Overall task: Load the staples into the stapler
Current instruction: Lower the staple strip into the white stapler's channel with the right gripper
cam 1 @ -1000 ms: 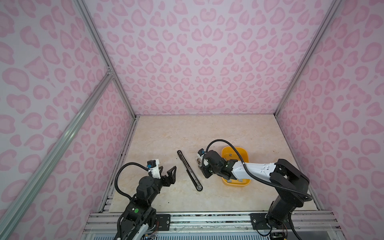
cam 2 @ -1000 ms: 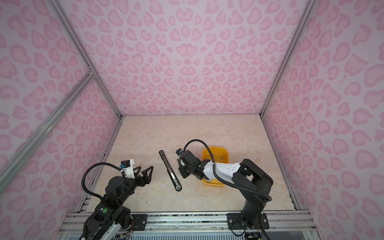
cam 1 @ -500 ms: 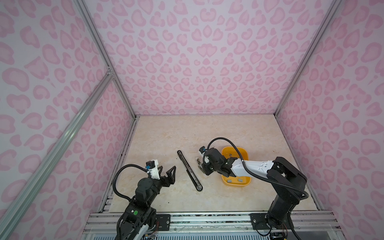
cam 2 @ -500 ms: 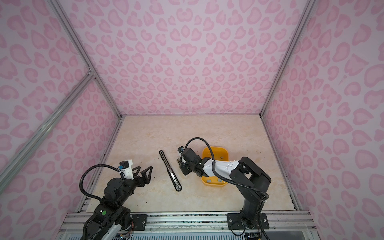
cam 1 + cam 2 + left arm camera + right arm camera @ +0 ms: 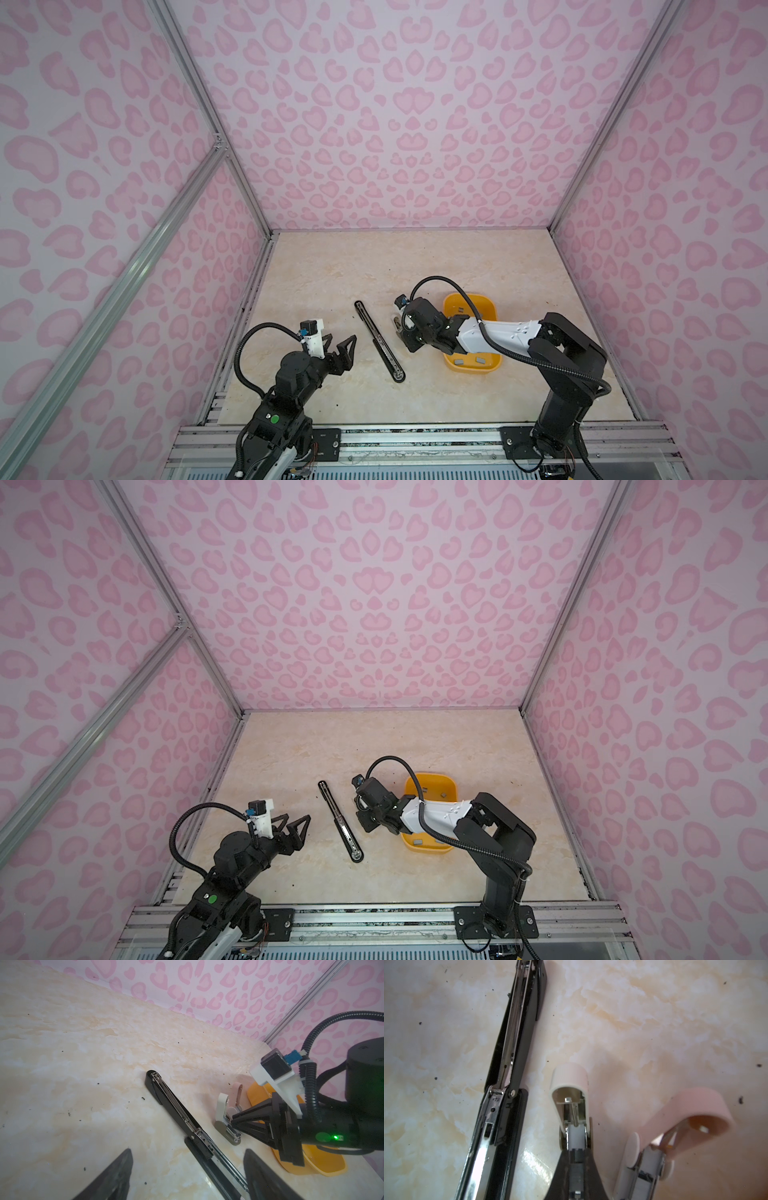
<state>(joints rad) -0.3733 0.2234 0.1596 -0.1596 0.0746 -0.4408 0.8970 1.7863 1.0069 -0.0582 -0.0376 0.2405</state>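
Touching white stapler [image 5: 569, 1076] with clenched right jaws, hovering released left jaws at black stapler's [image 5: 379, 340] nine o'clock.

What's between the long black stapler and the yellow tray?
Two small opened staplers: a white stapler beside the black stapler, a pink stapler nearer the yellow tray. The right gripper points at the white one. Left wrist view shows it.
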